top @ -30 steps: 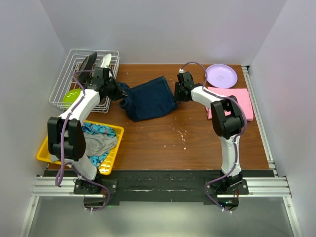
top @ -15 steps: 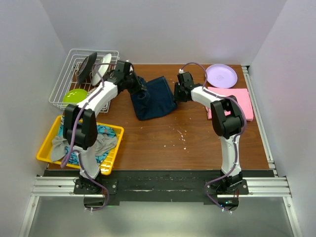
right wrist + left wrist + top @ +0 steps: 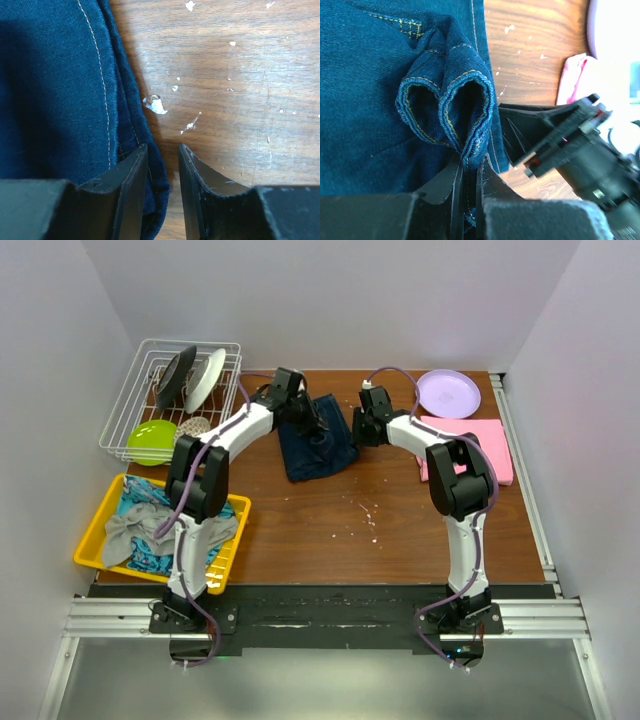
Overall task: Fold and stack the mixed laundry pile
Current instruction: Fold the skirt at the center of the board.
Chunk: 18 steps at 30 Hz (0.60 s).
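the dark blue denim garment [image 3: 322, 448] lies bunched in the upper middle of the overhead view, on the brown wooden table [image 3: 330, 525] between the two arms. the left gripper [image 3: 308, 423] sits on the garment's upper left part. in the left wrist view its jaws are almost closed, pinching a doubled fold of stitched hem [image 3: 465, 100] that loops up just above the fingertips. the right gripper [image 3: 362, 430] is at the garment's right edge. in the right wrist view its black fingers [image 3: 132, 172] stand part open, with the denim's seamed border lying in the gap against the finger on the left of the frame and bare wood showing beside the other; i cannot tell whether they press on the cloth.

a folded pink t-shirt [image 3: 480, 445] lies flat at the right of the overhead view, just below a round lilac plastic plate [image 3: 448, 392]. at lower left, a shallow yellow plastic tray [image 3: 88, 540] holds a crumpled grey garment [image 3: 125, 530] on a blue-turquoise patterned cloth [image 3: 148, 552]. above the tray, a white wire dish rack [image 3: 125, 405] holds upright dishes, and a lime green bowl [image 3: 150, 438] rests at its lower edge.
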### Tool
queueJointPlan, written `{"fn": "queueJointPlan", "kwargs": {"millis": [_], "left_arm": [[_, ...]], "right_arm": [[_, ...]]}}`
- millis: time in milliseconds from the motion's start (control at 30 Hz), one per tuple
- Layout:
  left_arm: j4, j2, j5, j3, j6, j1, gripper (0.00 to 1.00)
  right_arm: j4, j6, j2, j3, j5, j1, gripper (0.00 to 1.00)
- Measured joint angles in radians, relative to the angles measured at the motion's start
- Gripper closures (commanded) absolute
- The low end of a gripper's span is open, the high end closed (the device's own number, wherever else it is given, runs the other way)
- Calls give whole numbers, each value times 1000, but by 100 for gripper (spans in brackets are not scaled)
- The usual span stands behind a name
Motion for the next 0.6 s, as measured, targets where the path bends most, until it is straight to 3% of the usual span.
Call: {"fn": "queueJointPlan", "kwargs": {"millis": [67,100,200,333,467,567,600], "left_arm": [[7,34,11,19,0,-6,59],[15,46,18,27,-1,-7,42],[52,55,44,34,-7,-8,25],[117,49,72,60,-2,-7,24],[151,-8,84,43,9,6,28],[173,-98,84,-24,11,43,39],[174,-124,84,-42,12,58,47]], "right_arm": [[0,1,0,0,0,-2,55],[2,0,0,0,0,-5,53],[0,3,-3,0,0,-13,46],[-31,2,-29,-11,6,-51,45],[-65,2,-106,-26,35,-93,45],[-66,1,-181,-27,55,-97,45],[-66,2,-208,-27,59,-92,45]]}}
